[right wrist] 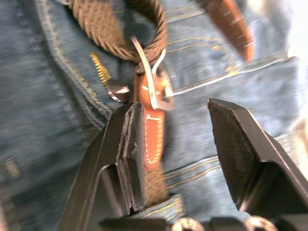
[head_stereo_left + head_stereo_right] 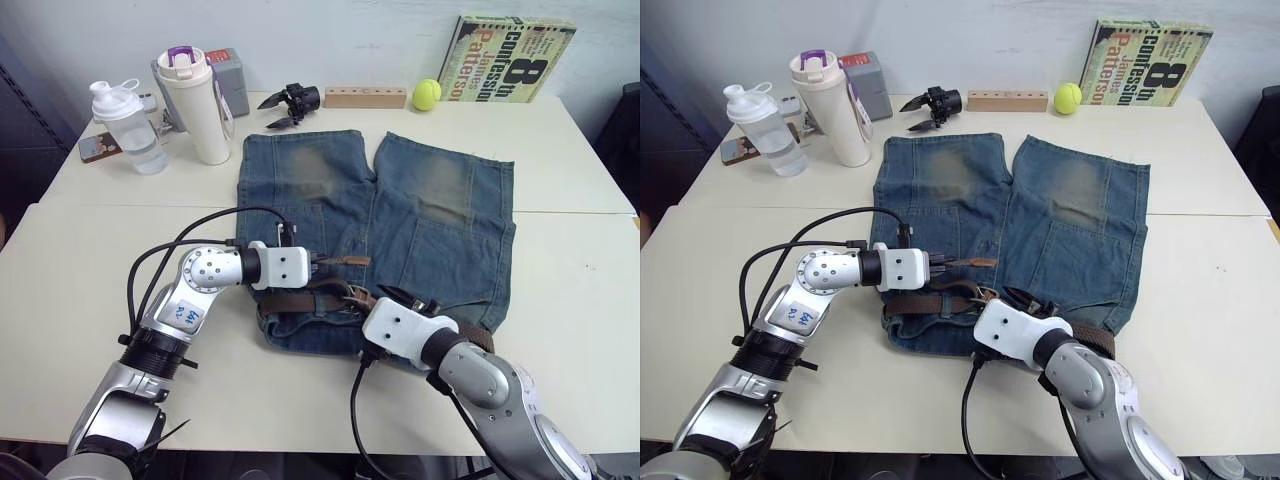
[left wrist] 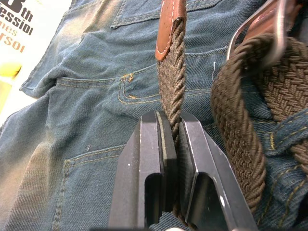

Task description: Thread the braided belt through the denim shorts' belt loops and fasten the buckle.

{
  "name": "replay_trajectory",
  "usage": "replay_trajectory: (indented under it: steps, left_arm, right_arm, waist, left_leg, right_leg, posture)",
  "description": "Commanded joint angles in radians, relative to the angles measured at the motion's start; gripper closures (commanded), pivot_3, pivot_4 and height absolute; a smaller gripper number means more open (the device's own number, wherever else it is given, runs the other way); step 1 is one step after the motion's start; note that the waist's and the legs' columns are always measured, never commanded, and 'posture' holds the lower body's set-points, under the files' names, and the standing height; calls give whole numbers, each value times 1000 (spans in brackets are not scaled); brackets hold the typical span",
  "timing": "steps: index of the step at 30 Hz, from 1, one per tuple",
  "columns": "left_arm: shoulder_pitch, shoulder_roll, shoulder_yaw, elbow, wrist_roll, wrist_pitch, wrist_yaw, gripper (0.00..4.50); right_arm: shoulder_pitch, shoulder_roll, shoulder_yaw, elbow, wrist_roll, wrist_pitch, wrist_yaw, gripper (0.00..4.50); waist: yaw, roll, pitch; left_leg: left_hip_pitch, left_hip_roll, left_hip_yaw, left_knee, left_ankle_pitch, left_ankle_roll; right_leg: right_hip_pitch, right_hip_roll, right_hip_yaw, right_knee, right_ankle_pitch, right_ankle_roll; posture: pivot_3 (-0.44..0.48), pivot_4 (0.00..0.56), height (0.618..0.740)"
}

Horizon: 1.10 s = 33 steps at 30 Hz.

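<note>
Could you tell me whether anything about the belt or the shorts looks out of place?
Yes: the braided belt's free end curls back at the buckle rather than lying flat along the waistband of the denim shorts. Its tan tip sticks out from the left end effector, clamped on the webbing.

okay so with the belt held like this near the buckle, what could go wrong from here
The left gripper pinches the braided belt across its flat faces, short of the tan tip, so the weave may slip or twist. The right gripper is open beside the buckle; closing could miss it or snag the denim shorts.
</note>
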Motion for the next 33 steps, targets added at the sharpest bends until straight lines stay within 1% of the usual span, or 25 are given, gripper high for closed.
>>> replay_trajectory:
  steps: [1, 5, 7, 9, 13, 16, 19, 23, 28, 33]
  left_arm:
    - [-18, -1, 14, -26, -22, -3, 1, 4500]
    - [-16, -2, 13, -32, -23, -1, 0, 4500]
    - [-12, -4, 14, -37, -28, 3, 0, 4500]
    - [-10, 0, 14, -38, -27, 0, -2, 4500]
    - [-8, -4, 11, -33, -28, 0, 0, 4500]
    - [-4, -9, 7, -38, -31, 3, -1, 4500]
    - [-5, -12, 6, -37, -31, 5, -1, 4500]
    - [-11, -12, 8, -32, -31, 5, -2, 4500]
    - [-8, -6, 12, -36, -32, 7, -5, 4500]
    - [-1, 3, 17, -40, -34, 11, -10, 4500]
  right_arm:
    - [18, 6, -20, -58, 13, 101, 29, 2112]
    - [12, 7, -13, -60, 12, 144, 30, 2112]
    - [24, 15, -15, -76, 26, 151, 31, 2112]
    - [42, -4, -32, -116, 34, 155, 42, 2112]
    - [101, 28, -44, -147, 14, 92, 94, 2112]
    - [120, 33, -76, -147, -2, 64, 109, 2112]
    - [105, 25, -48, -147, -12, 76, 83, 2112]
    - [81, -2, -3, -97, -55, 61, 68, 2112]
    - [55, 36, 41, -27, -105, 67, 17, 2112]
    - [43, 63, 57, -24, -155, 74, -12, 2112]
  waist:
    - [0, 0, 0]
    - [0, 0, 0]
    - [0, 0, 0]
    - [0, -1, -1]
    - [0, -2, -1]
    - [0, -2, -2]
    - [0, -2, -2]
    - [-1, -2, -2]
    - [-2, -2, -2]
    - [-3, -2, -2]
  left_leg:
    - [0, 0, 0, 0, 0, 0]
    - [0, 0, 0, 0, 0, 0]
    - [0, 0, 0, 0, 0, 0]
    - [0, 0, 0, 0, 0, 0]
    - [0, 0, 0, 0, 0, 0]
    - [0, 0, 0, 0, 0, 0]
    - [0, 0, 0, 0, 0, 0]
    - [0, 0, 0, 0, 0, 0]
    - [0, 0, 0, 1, 0, 0]
    - [0, 0, 0, 1, 0, 0]
  right_leg:
    - [0, 0, 0, 0, 0, 0]
    - [0, 0, 0, 0, 0, 0]
    - [0, 0, 0, 0, 0, 0]
    - [0, 0, 0, 0, 0, 0]
    - [0, 0, 0, 0, 0, 0]
    - [0, 0, 0, 0, 0, 0]
    - [0, 0, 0, 0, 0, 0]
    - [0, 0, 0, 0, 0, 0]
    - [0, 0, 0, 1, 0, 0]
    - [0, 0, 0, 1, 0, 0]
  posture:
    - [0, 150, 657]
    - [0, 150, 657]
    - [0, 150, 657]
    - [0, 150, 657]
    - [0, 150, 657]
    - [0, 150, 657]
    - [0, 150, 657]
    - [0, 150, 657]
    - [0, 150, 657]
    - [0, 150, 657]
